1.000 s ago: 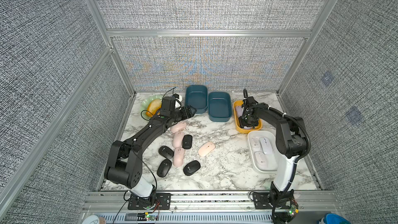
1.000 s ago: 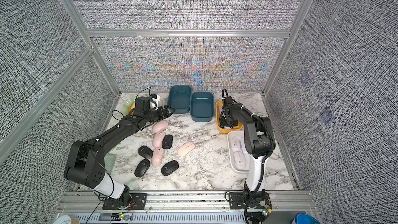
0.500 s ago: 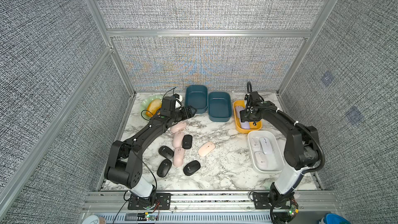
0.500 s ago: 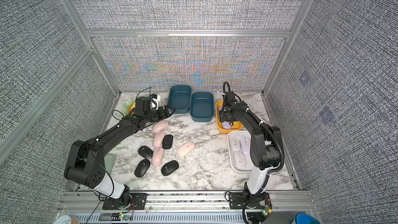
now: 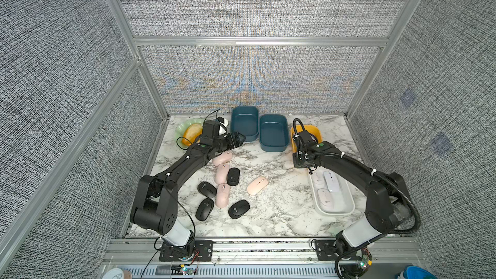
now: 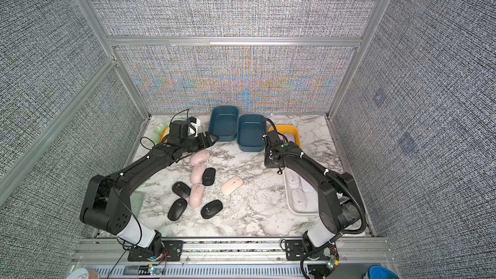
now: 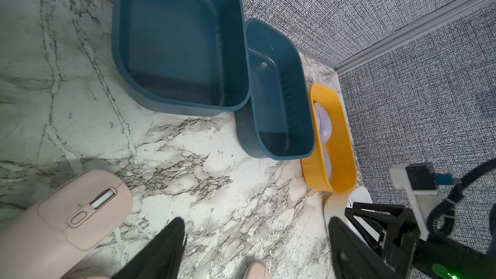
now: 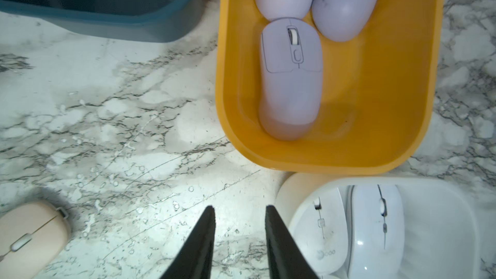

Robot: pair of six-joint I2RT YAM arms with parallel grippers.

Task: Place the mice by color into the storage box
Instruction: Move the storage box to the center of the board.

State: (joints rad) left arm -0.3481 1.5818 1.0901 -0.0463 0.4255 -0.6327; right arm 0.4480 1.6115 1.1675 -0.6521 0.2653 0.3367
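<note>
Reaching out beside blue bins (image 5: 244, 126), left gripper (image 7: 255, 220) spread wide, right gripper (image 8: 240, 207) pointing down over marble (image 8: 120, 130), narrowly parted, empty

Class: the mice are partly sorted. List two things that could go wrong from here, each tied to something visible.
1. A black mouse lies against a pink mouse; gripping one may drag the other.
2. The blue box and second blue box look alike and empty, so colours could mix.
</note>
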